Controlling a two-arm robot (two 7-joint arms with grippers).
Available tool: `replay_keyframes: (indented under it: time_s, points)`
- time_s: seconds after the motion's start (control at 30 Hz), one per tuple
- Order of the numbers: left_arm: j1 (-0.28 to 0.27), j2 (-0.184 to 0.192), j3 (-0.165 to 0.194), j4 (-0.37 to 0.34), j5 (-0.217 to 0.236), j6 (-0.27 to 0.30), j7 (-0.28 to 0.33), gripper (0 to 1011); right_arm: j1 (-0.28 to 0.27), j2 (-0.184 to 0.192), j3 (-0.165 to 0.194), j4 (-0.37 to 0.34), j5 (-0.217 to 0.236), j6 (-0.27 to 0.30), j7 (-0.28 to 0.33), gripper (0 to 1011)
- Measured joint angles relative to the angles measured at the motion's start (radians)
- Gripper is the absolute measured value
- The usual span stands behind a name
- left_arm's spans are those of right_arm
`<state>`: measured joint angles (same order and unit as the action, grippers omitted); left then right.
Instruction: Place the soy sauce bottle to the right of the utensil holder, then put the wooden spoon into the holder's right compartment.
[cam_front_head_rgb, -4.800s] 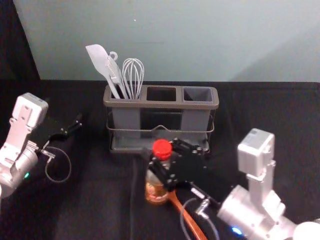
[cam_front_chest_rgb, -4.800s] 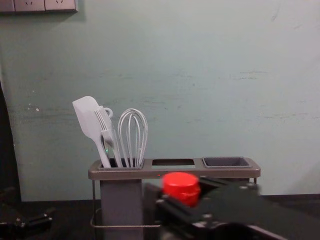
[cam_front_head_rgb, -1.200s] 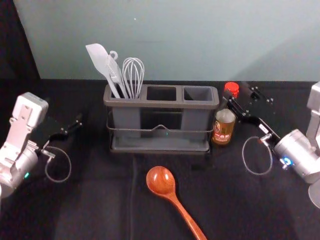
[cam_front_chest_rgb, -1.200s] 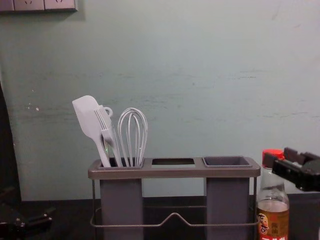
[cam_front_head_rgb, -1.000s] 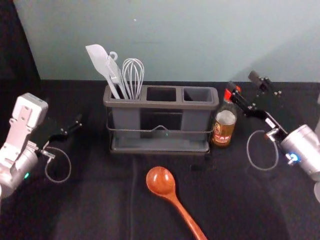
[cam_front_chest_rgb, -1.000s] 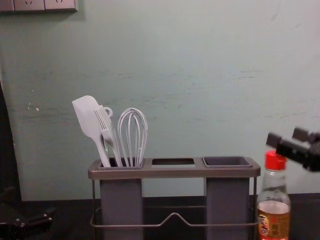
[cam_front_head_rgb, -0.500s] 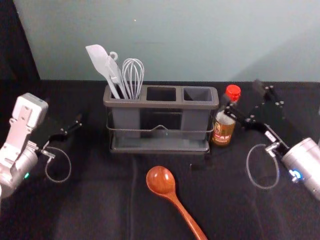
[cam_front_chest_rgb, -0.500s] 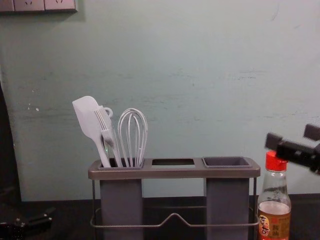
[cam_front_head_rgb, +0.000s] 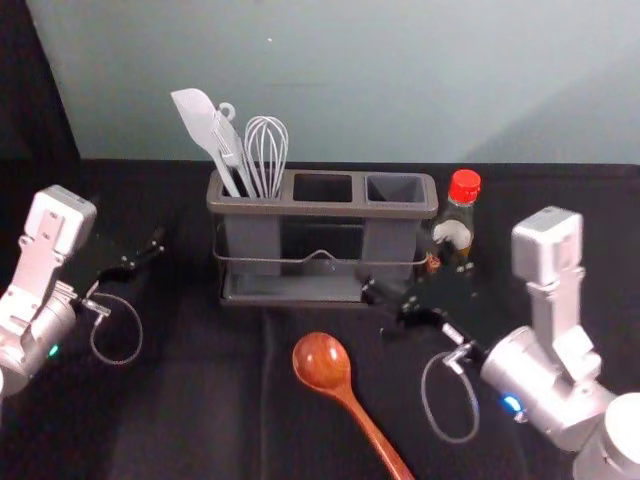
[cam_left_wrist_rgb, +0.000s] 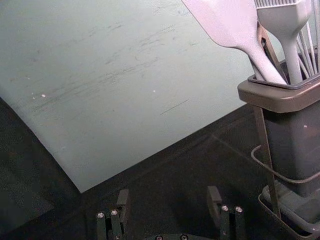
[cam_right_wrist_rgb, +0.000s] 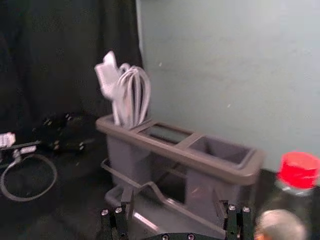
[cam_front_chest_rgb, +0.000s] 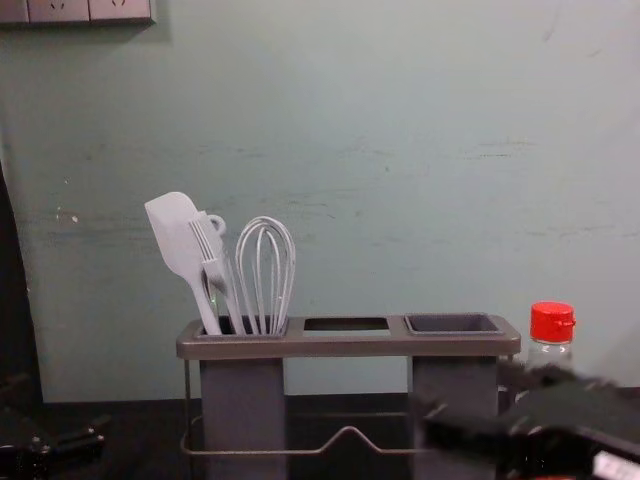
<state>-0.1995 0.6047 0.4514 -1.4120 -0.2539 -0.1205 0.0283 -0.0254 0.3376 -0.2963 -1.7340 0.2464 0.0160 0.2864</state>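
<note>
Take wooden spoon (cam_front_head_rgb: 323, 362), likely light, stiff, slick, by handle (cam_front_head_rgb: 371, 429) with right claw (cam_right_wrist_rgb: 174, 205), wide open, empty before utensil holder (cam_front_head_rgb: 320, 209); leave left claw (cam_left_wrist_rgb: 169, 198), open, empty, idling leftward.

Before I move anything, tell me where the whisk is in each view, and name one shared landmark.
Head view: whisk, left of centre, at the holder's left end.
Left wrist view: whisk, partly shown, beyond the brush.
Right wrist view: whisk, at the end farthest from the bottle.
Chest view: whisk, just right of the spatula.
Landmark: the holder's brown rim.
</note>
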Motion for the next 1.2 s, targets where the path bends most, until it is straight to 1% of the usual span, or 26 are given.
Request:
replay_keyframes:
  time_s: [0.13,0.17,0.27,0.33,0.47,0.57,1.2]
  points:
    - [0.000,0.000,0.000,0.000,0.000,0.000,0.000,1000,0.005,-0.021,-0.034,0.006,-0.021,0.052,-0.011,1002]
    - [0.000,0.000,0.000,0.000,0.000,0.000,0.000,1000,0.007,-0.030,-0.048,0.012,-0.028,0.071,-0.012,1002]
    - [0.000,0.000,0.000,0.000,0.000,0.000,0.000,1000,0.011,-0.044,-0.072,0.024,-0.043,0.098,-0.015,1002]
    - [0.000,0.000,0.000,0.000,0.000,0.000,0.000,1000,0.013,-0.052,-0.085,0.033,-0.050,0.108,-0.015,1002]
    - [0.000,0.000,0.000,0.000,0.000,0.000,0.000,1000,0.017,-0.059,-0.097,0.048,-0.051,0.108,0.000,1002]
    - [0.000,0.000,0.000,0.000,0.000,0.000,0.000,1000,0.020,-0.060,-0.099,0.056,-0.044,0.100,0.018,1002]
    - [0.000,0.000,0.000,0.000,0.000,0.000,0.000,1000,0.019,-0.059,-0.098,0.053,-0.044,0.102,0.015,1002]
